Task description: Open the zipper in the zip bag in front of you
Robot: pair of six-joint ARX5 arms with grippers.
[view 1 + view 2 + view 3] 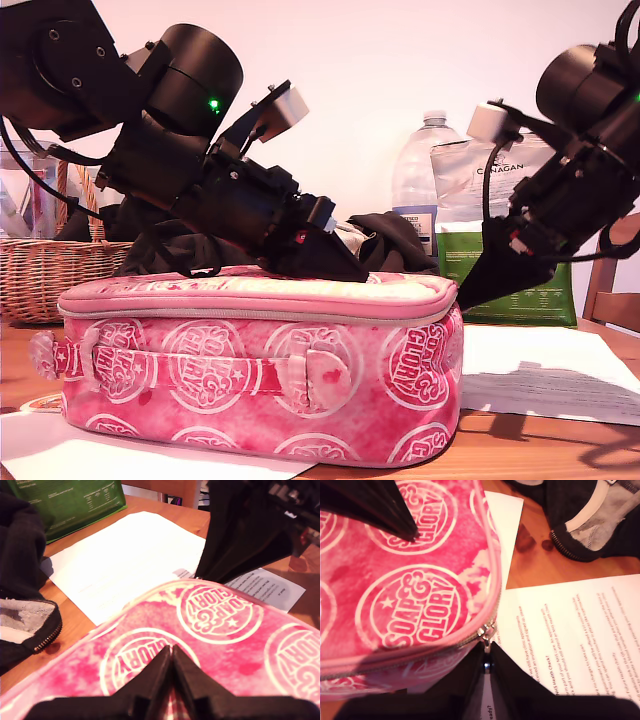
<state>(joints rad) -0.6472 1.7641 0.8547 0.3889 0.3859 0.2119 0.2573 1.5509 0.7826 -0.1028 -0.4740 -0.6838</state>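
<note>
The pink zip bag (260, 370) with white round logos lies on the wooden table in the middle of the exterior view. Its zipper (250, 312) runs as a thin grey line just under the top panel. My first gripper (172, 652) is shut, its tips resting on the top panel (220, 645); in the exterior view my first gripper (355, 272) comes down from the left. At the bag's corner on the exterior view's right is my second gripper (462, 300). There my second gripper (487, 652) is shut on the zipper's metal pull (486, 632), where the zipper (395, 662) ends.
White printed papers (540, 370) lie beside and under the bag. Behind it stand a green foil pouch (510, 270), a water bottle (420, 180), black clothing (390, 240) and a wicker basket (40, 270). A black zipped jacket (590, 525) lies near the bag's far side.
</note>
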